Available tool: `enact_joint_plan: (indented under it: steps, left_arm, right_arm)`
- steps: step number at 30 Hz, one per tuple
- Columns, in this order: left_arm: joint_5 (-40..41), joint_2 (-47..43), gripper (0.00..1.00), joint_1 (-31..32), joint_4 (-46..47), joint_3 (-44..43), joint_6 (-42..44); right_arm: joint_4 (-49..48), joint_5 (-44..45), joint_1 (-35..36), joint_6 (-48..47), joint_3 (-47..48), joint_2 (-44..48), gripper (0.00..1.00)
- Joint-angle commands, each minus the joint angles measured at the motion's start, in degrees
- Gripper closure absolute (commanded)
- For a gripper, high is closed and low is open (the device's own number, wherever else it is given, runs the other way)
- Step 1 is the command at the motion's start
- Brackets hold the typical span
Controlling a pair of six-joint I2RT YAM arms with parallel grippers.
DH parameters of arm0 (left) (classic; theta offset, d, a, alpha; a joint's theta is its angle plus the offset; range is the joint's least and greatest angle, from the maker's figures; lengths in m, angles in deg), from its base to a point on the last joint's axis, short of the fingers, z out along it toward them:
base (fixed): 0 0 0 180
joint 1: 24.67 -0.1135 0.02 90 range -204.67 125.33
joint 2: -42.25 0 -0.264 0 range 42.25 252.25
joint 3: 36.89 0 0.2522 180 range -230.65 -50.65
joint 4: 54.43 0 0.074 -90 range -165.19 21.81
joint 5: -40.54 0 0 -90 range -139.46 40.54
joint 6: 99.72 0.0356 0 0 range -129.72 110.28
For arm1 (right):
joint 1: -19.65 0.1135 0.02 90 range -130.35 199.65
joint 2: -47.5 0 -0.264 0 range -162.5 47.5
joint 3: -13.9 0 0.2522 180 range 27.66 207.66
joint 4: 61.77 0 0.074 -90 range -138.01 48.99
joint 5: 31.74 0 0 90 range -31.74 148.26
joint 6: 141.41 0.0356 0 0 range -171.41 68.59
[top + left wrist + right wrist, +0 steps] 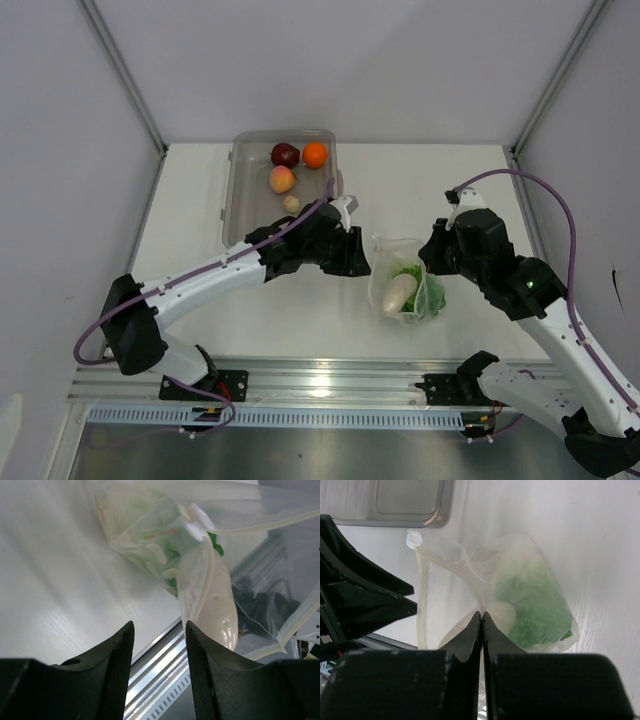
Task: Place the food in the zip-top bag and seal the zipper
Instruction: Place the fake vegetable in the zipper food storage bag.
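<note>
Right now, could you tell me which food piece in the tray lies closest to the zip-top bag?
The small beige lump, at the tray's near end; the peach-coloured fruit, dark red bulb and orange sit farther back.

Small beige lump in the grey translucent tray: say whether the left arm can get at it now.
Probably yes: the lump lies uncovered in the open tray near the left gripper, whose jaws hold nothing.

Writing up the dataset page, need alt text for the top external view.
A clear zip-top bag holding a white radish and green lettuce lies on the table; the right gripper pinches its right edge and the left gripper sits open at its left side. Behind, a grey tray holds a dark red bulb, orange, peach-coloured fruit and beige lump.
</note>
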Motion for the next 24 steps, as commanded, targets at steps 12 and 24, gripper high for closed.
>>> enact_joint_plan:
  steps: [12,24]
  left_arm:
    - [0.7,-3.4,0.39,3.1,8.8,3.7,-2.9]
    - [-0.9,-2.3,0.34,3.1,12.7,3.8,-4.3]
  right_arm:
    - [-0.4,0.5,0.3,1.0,0.8,1.9,1.0]
    - [-0.2,0.5,0.3,1.1,0.4,2.4,1.0]
